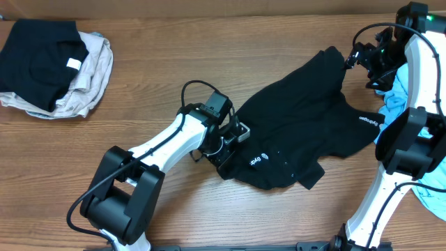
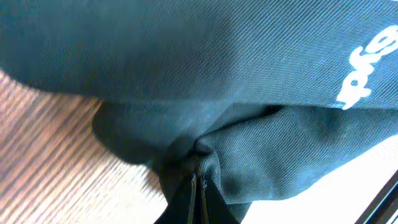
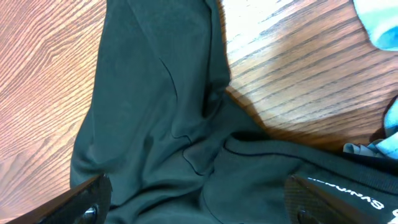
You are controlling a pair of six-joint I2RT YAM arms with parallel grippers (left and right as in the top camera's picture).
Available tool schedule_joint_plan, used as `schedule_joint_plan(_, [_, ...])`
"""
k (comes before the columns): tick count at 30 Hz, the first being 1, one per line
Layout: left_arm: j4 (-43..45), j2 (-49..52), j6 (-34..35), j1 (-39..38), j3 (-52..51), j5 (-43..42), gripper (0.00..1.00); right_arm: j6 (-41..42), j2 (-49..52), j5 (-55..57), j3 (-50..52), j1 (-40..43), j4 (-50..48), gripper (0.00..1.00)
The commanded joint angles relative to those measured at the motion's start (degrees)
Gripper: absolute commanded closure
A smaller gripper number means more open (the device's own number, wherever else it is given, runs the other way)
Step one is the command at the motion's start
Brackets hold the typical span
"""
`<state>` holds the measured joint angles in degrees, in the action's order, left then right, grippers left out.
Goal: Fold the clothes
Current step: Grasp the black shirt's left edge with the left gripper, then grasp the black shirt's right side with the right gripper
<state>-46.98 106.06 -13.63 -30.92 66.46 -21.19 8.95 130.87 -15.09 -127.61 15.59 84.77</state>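
Left gripper (image 2: pixel 198 179) pinches black garment (image 1: pixel 300 125) — right gripper (image 3: pixel 202 199) gapes; folded pile (image 1: pixel 56 66) far left.

So the big black garment (image 1: pixel 300 118) is lying unfolded and pretty rumpled on the right half of the worktop (image 1: pixel 209 42). A narrower part runs up toward the far right corner. It has small white lettering (image 1: pixel 255 160) near its lower-left edge and another white print (image 1: pixel 368 124) by its right edge. That lower-left edge is bunched up and pinched tight in the left claw (image 1: pixel 226 155). A crumpled light-blue garment (image 1: pixel 397 104) sits right against its right end. Far left, there's a folded black garment (image 1: pixel 35 59) with a little white tag, resting on a folded beige garment (image 1: pixel 90 77).
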Motion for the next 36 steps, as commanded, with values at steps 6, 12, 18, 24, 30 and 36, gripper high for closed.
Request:
schedule_joint_plan(6, [-12.24, 0.74, 4.94, 6.08, 9.29, 5.14, 0.96, -0.48, -1.64, 0.48, -0.98, -0.26, -0.22, 0.08])
schedule_joint_plan(12, [-22.49, 0.74, 4.94, 10.05, 26.88, 5.68, 0.96, -0.44, -1.64, 0.22, -0.98, -0.26, 0.5, 0.08])
schedule_joint_plan(18, [-25.94, 0.74, 5.16, 10.64, 42.93, 11.56, 0.96, -0.66, -1.64, -3.78, -0.98, -0.28, 3.96, 0.08])
schedule_joint_plan(24, [-25.53, 0.74, 9.31, 10.75, 48.63, 22.03, 0.96, -3.34, -1.64, -8.17, -0.98, -1.66, 6.95, 0.14])
schedule_joint_plan(30, [-22.08, 0.74, 15.85, 12.81, 48.74, 30.49, 0.96, -4.28, -1.64, -6.47, -0.96, -7.58, 7.5, 0.2])
schedule_joint_plan(36, [-20.28, 0.76, 19.8, 18.32, 48.72, 31.21, 0.96, 0.2, -1.64, 2.4, -0.52, -13.6, 7.26, 0.2])
